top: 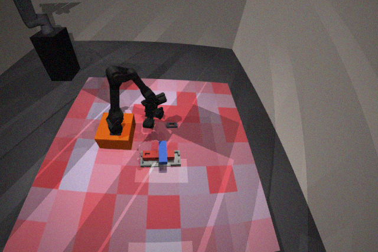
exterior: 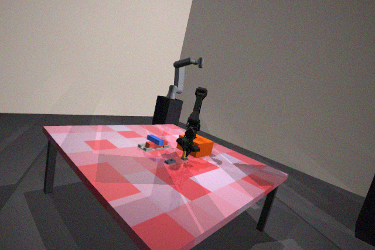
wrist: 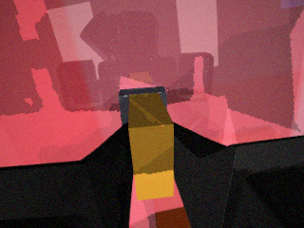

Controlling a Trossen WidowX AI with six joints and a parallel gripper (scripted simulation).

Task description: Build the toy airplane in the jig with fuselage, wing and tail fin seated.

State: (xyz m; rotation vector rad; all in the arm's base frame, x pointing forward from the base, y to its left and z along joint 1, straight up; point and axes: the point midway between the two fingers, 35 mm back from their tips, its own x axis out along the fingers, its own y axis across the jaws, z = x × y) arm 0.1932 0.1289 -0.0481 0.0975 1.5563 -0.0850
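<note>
The black parallel-jaw tool (exterior: 184, 154) points straight down at the red-and-pink checkered desk (exterior: 211, 180), closed to a narrow gap on the small yellow block-shaped tail fin (wrist: 151, 142). In the wrist view the two dark fingers press against the fin's left and right sides, and the fin stands upright in a small dark grey holder (wrist: 124, 106) whose rim shows behind its top. In the exterior view the yellow fin (exterior: 183, 157) shows just below the fingertips, at the desk surface.

The black arm (top: 113, 90) rises from an orange box-shaped base (top: 102, 139) and bends over to reach the spot beside it. A second small dark grey rectangular holder frame (top: 172, 125) lies on the desk near the tool, apart from it.

Nearer the camera in the top view, the red block-shaped fuselage (top: 150, 155) lies flat in the pale grey jig cradle (top: 176, 162). The blue bar-shaped wing (top: 162, 151) sits crosswise on top of the fuselage, overhanging both sides. A rectangular socket near the fuselage's tail end is open.
</note>
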